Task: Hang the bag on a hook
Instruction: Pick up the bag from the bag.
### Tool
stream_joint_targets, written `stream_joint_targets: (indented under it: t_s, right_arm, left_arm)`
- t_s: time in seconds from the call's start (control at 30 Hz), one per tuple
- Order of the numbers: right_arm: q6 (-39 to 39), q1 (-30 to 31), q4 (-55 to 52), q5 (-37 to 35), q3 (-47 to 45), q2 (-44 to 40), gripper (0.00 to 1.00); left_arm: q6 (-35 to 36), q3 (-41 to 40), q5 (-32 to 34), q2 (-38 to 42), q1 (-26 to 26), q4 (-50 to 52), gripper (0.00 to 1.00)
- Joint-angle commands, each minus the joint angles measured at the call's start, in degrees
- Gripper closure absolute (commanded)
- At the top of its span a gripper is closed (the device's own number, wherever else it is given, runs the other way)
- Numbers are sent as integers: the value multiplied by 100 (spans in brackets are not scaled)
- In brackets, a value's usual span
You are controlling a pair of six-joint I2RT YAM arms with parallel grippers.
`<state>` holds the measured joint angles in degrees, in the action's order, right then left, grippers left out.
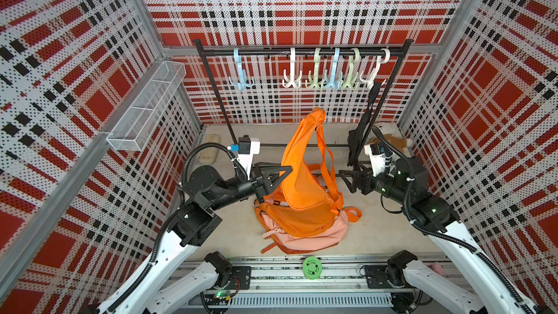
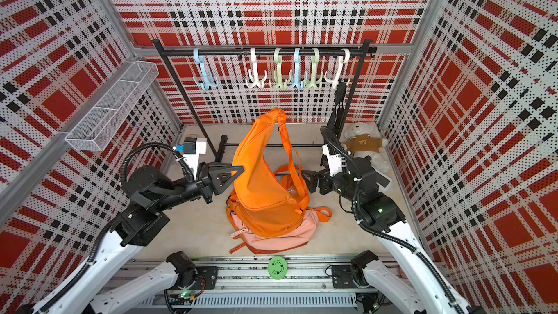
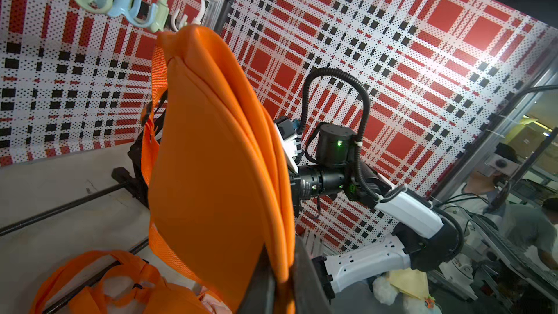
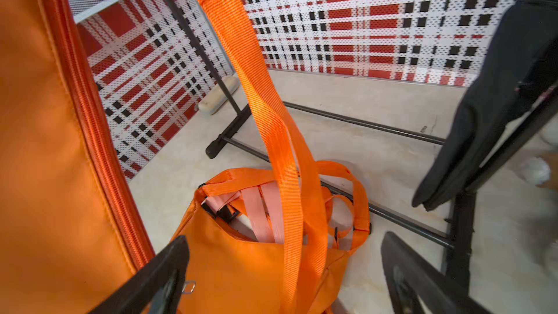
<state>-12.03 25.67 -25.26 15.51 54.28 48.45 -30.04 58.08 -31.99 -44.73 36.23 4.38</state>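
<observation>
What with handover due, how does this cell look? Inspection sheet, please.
Surface: pale tabletop, bags in the middle.
Job's things: orange bag held upright, strap dangling, not on any hook; six hooks on the rail.
Clutter: pink-orange backpack beneath it; black bag at the rack's right end; teddy; beige block; green disc.
Grippers: left gripper shut on orange bag; right gripper open, empty.
Cables: black conduits looped along both arms, clear of the bag.
Surroundings: plaid perforated walls; wire basket on the wall by the left arm.

Bare rail [image 1: 265,52] between blue hook [image 1: 240,70] and white hook [image 1: 292,69], orange bag [image 1: 302,161] filling the centre, black bag [image 1: 360,134] at right end
</observation>
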Motion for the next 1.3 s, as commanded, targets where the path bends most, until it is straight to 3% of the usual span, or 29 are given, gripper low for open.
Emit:
stream_joint_targets:
  t_s: [0.0, 0.3, 0.83, 1.07, 1.27]
  right_arm:
    - [-126, -24, 674, 638, 51, 173, 0]
    - [-464, -20, 1279, 919, 91, 631, 0]
    - [-673, -20, 2473, 403, 266, 1014, 0]
    - [-961, 110, 3255, 1349, 441, 1699, 0]
    - [-588, 683, 3196, 691, 754, 2246, 0]
  left_arm:
    - [256, 169, -228, 161, -47, 218, 100]
    - [215, 159, -273, 374, -104, 66, 100]
    - [-21, -117, -53, 802, -105, -125, 100]
    - [-161, -298, -127, 812, -100, -400, 100]
    - [-205, -296, -124, 846, -104, -429, 100]
